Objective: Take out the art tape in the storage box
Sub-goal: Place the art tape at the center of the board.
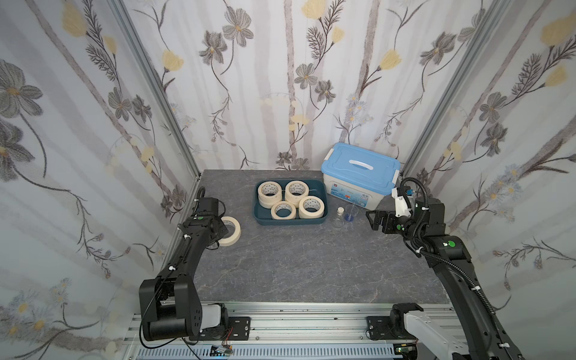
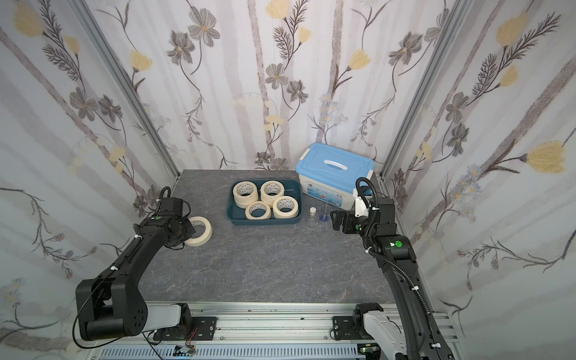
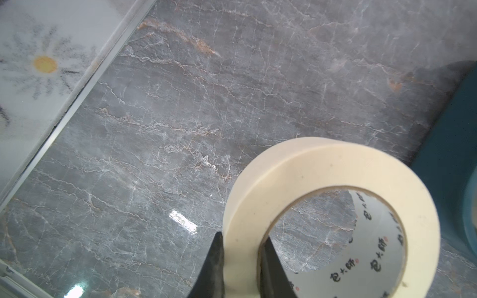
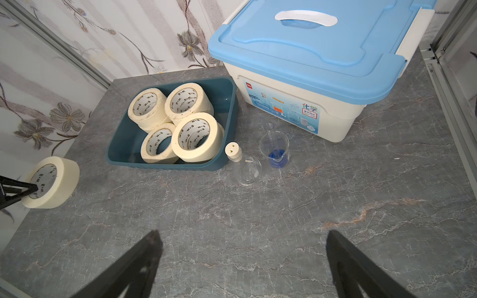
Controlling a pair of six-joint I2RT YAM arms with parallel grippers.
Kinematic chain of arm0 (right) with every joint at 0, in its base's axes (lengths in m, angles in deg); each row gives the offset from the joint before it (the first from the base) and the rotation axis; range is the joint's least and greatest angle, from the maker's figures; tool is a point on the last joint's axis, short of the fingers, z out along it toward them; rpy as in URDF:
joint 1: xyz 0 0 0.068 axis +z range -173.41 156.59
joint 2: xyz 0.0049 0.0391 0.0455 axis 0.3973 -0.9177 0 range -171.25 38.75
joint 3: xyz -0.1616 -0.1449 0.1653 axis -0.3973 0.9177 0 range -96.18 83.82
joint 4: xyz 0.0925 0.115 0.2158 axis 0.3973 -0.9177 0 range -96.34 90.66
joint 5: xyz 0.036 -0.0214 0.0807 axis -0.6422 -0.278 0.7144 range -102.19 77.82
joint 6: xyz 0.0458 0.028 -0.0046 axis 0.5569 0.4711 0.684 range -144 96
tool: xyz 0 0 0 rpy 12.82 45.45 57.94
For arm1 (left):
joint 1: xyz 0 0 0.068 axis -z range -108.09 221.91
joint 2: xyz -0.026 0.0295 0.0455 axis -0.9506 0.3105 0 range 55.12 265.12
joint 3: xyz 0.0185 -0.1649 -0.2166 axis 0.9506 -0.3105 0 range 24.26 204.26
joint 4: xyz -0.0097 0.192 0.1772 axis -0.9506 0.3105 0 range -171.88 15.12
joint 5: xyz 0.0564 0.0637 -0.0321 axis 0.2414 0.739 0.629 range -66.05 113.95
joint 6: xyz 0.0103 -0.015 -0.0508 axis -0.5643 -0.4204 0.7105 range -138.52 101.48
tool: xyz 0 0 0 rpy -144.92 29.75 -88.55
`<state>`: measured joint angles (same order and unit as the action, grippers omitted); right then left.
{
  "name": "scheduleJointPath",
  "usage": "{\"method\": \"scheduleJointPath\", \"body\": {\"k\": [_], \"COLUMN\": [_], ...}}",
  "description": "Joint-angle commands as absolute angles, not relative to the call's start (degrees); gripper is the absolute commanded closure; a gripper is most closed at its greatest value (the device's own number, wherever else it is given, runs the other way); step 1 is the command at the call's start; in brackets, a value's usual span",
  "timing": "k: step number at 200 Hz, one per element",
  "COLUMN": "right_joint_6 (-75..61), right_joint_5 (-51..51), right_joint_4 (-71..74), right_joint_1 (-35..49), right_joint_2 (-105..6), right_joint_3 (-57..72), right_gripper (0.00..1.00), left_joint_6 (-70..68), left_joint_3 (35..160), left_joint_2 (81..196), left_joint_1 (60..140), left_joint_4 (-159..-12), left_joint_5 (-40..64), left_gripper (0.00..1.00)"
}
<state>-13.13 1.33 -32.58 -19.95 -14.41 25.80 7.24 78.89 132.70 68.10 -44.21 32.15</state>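
Once taken from above, in both top views: held tape roll [image 1: 230, 231] outside the storage box [image 1: 290, 222], well to its left over bare surface [image 1: 305, 265], tipped up on its rim, hole facing sideways and up. Pinched by the left jaws; unclear whether the lower rim touches down. Inside the box, other rolls [image 1: 311, 208] lying flat, holes up, some stacked. Right jaws spread wide and empty, off the box's right end, with a flask [image 1: 338, 219] and beaker [image 1: 351, 213] between, white tub [image 1: 358, 187] just behind.

From the left wrist: jaws closed on the roll's wall, one finger [image 3: 211, 271] outside, the other through the hole. Wall rail [image 3: 77, 103] near on one side, box corner on the other, plain surface beneath. Probably room enough to set down and let go.

From the right wrist: nothing between the spread jaws. Box ahead, open-topped, rolls reachable from above. Judged from here: left arm's way back to the box open, right arm's crowded by glassware.
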Motion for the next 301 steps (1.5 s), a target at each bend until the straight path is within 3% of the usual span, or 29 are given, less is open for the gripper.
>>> {"method": "scheduleJointPath", "body": {"k": [1, 81, 191, 231, 278, 301], "right_joint_6": [-13.21, -13.19, -13.41, -13.44, -13.58, -13.63], "right_joint_5": [1.53, 1.53, 1.43, 1.48, 1.48, 1.38], "right_joint_4": [-32.56, -32.57, -32.69, -32.65, -32.73, -32.73], "right_joint_1": [-19.91, -19.9, -19.9, -19.88, -19.84, -19.88], "right_joint_2": [-14.08, -14.24, -14.55, -14.77, -14.87, -14.86], "right_joint_3": [25.46, 25.55, 25.55, 25.2, 25.11, 25.11], "right_gripper": [0.0, 0.0, 0.0, 0.0, 0.0, 0.0], "left_joint_6": [8.04, 10.0, 9.69, 8.84, 8.02, 7.71], "left_joint_3": [78.58, 78.81, 80.91, 82.02, 82.97, 83.06], "left_joint_2": [134.36, 142.53, 150.58, 150.22, 148.46, 147.86], "left_joint_1": [67.96, 67.9, 68.91, 69.61, 69.86, 69.89], "left_joint_4": [-46.89, -53.48, -55.95, -54.67, -53.18, -52.81], "left_joint_5": [33.89, 27.1, 26.49, 27.58, 28.93, 28.87], "left_gripper": [1.0, 1.0, 1.0, 0.88, 0.66, 0.62]}}
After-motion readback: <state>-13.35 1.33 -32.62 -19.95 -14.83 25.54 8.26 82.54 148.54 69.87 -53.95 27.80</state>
